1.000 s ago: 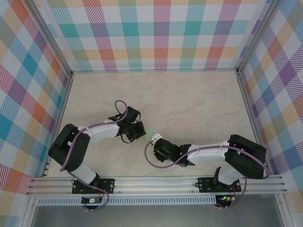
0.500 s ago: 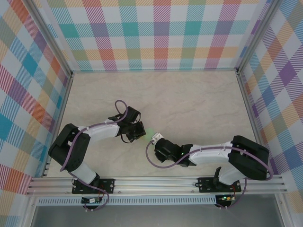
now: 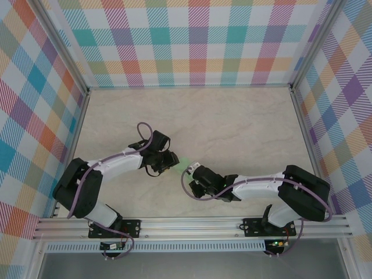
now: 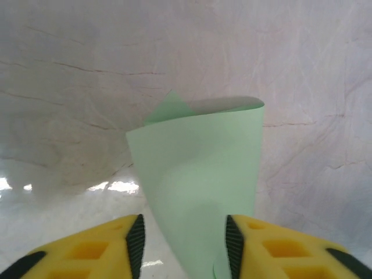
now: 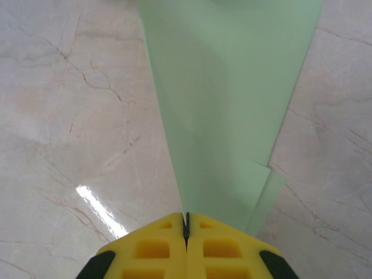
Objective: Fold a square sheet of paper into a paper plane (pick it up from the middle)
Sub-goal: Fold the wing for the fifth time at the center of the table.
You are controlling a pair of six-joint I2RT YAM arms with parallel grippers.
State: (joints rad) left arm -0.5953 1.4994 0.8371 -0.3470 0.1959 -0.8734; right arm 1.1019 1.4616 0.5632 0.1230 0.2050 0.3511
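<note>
Centrally, you see the right gripper (image 5: 186, 229) clenched, its yellow fingers pinching the narrow end of the pale green paper plane (image 5: 226, 87), while the left gripper (image 4: 185, 247) stands part open, the paper lying beneath its pads. From above, the plane is a small green sliver between the two grippers, its shape hard to make out, and the right wrist view cuts off its wide end. Beneath lies a pale marbled worktop (image 3: 232, 122), walled by plaid panels (image 3: 197, 40).
</note>
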